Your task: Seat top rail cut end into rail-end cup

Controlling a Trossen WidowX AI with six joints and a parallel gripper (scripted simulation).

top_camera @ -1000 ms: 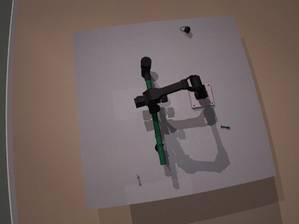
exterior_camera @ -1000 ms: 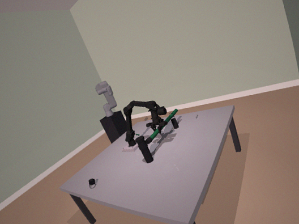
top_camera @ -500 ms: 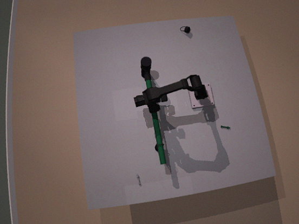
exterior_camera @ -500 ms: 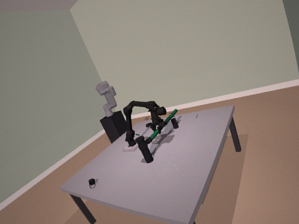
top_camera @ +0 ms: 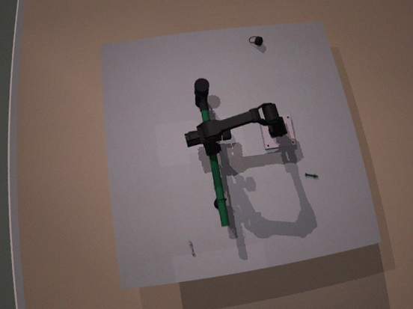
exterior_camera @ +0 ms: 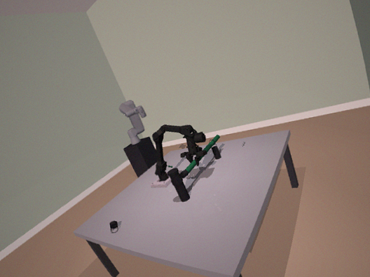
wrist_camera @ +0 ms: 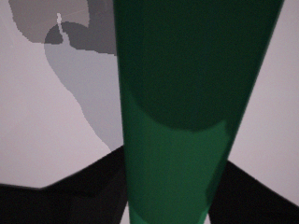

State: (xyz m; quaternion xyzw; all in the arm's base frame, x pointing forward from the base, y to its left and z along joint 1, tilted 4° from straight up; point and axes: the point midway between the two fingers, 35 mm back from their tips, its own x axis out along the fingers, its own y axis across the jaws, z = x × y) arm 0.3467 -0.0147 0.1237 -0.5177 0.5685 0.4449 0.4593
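Observation:
The green rail (top_camera: 218, 182) (exterior_camera: 211, 143) (wrist_camera: 173, 163) runs from the dark end cup (top_camera: 203, 105) (exterior_camera: 184, 173) on the big black post (top_camera: 201, 85) (exterior_camera: 181, 189) over the small post (exterior_camera: 216, 152) and past it. A thin dark loop crosses the rail there. The rail's near end meets the cup's mouth; how deep it sits is hidden. The cup hangs high on the post, close under its cap; the band is hard to make out. My gripper (wrist_camera: 169, 151) is shut on the rail between the posts, one black finger on each side. My wrist hides the fingertips in the top view.
A black cap with a ring (top_camera: 258, 40) (exterior_camera: 113, 224) lies near one table edge. A small green piece (top_camera: 311, 175) and a small grey piece (top_camera: 191, 247) lie on the table (top_camera: 133, 99) (exterior_camera: 155, 226). My base plate (top_camera: 266, 137) is beside the rail. A pale arm (exterior_camera: 135, 123) stands beyond the table.

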